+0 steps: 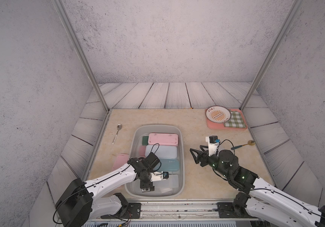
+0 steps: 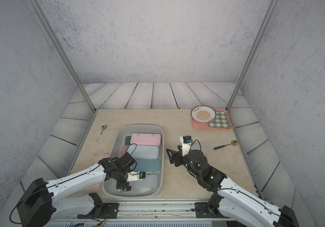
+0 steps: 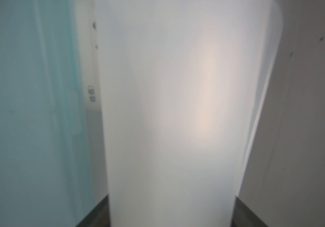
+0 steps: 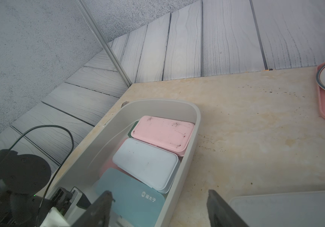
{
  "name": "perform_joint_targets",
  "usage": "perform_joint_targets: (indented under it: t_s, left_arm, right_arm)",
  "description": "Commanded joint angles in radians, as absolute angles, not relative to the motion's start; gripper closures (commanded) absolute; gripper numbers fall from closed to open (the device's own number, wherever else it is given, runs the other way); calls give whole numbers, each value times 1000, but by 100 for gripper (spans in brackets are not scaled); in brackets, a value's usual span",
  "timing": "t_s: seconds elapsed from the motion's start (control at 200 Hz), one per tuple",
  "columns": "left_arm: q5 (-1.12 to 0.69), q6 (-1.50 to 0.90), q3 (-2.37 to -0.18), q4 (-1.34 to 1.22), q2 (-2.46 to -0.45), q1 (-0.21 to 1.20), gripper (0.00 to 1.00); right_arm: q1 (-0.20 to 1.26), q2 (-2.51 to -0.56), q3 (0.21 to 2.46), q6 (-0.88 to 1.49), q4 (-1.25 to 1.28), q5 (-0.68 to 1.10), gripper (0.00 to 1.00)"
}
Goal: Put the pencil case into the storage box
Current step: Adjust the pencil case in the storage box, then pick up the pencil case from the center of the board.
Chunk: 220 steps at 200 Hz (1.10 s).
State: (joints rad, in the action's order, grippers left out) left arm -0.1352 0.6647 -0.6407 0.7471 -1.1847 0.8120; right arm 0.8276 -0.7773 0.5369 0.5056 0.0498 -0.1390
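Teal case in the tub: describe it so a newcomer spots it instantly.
Start at the large light-grey plastic tub. Flat rectangular cases lie in a row inside; after the pink one at the far end and the pale-blue one comes the teal plastic case. Only it is teal, with a small white logo printed on top.

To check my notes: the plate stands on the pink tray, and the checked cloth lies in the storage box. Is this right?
No: the checked cloth lies on the pink tray too, not in the storage box, as both top views show.
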Motion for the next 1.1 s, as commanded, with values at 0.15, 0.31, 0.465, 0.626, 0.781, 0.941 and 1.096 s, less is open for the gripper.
perform_joint_targets:
  t_s: [0.15, 0.31, 0.465, 0.626, 0.781, 0.941, 1.096]
  left_arm:
    - [-29, 646, -618, 646, -1157, 814, 2]
    - [-59, 660, -687, 729, -1080, 815, 0]
    - [-119, 726, -813, 971, -946, 812, 0]
    - [-102, 674, -967, 1194, -869, 741, 0]
    - [-78, 512, -1060, 1296, -983, 380, 3]
    - [-135, 519, -1089, 1286, -1085, -79, 4]
    - [-178, 518, -1097, 1254, -1199, -310, 5]
  right_arm:
    - [824, -747, 560, 525, -52, -221, 18]
    - [824, -793, 615, 599, -128, -309, 15]
    - [817, -818, 679, 715, -214, -426, 12]
    - [796, -786, 665, 839, -241, -494, 11]
    - [781, -764, 629, 901, -234, -477, 11]
    - [767, -781, 621, 859, -203, -426, 10]
    - [730, -831, 664, 832, -250, -389, 10]
